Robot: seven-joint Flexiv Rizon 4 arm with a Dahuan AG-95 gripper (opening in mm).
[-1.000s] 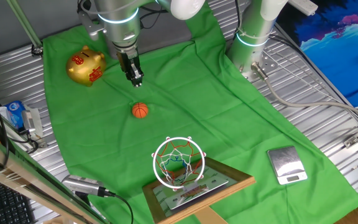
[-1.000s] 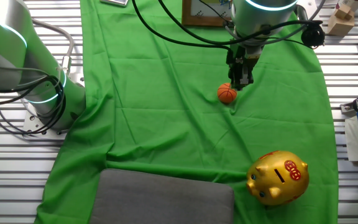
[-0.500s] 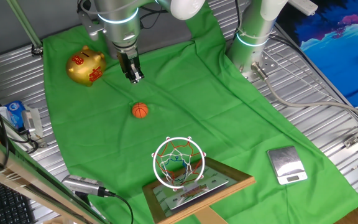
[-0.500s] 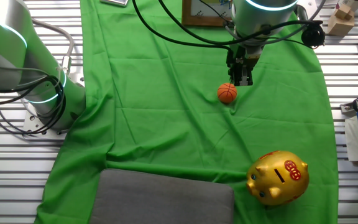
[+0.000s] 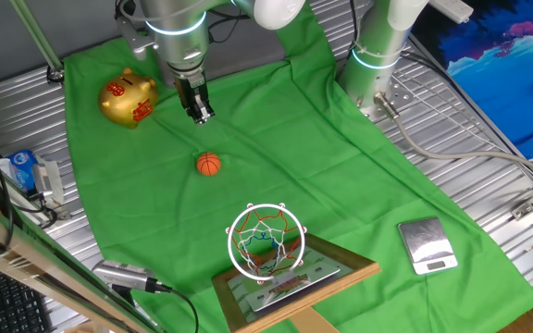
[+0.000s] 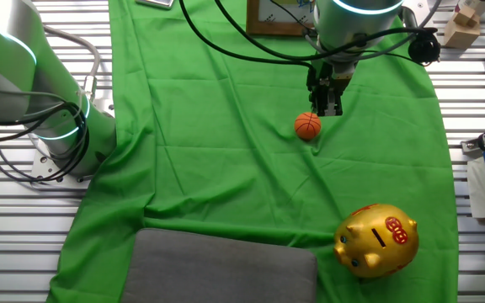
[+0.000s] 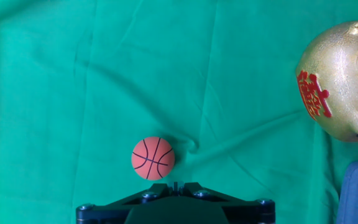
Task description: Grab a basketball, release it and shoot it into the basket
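Piggy bank [image 5: 129, 98]: gold, far left on the green cloth [image 5: 276, 157].
End effector [image 5: 203, 117]: above the cloth, apart from the ball, fingers appear clenched, holding nothing.
Ball [image 5: 209, 165]: on the cloth between end effector and basket [image 5: 265, 240]. Round; no long axis or heading.
Scale [image 5: 427, 245]: right, on the bench [image 5: 489, 157].
Risk: a descent with fingers unopened would likely nudge the ball rolling.

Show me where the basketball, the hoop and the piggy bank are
basketball [image 5: 209, 165], one fixed view, middle of the orange ball
basket [image 5: 265, 241], one fixed view, the net inside the white ring
piggy bank [image 6: 375, 240], the other fixed view, middle of its gold body
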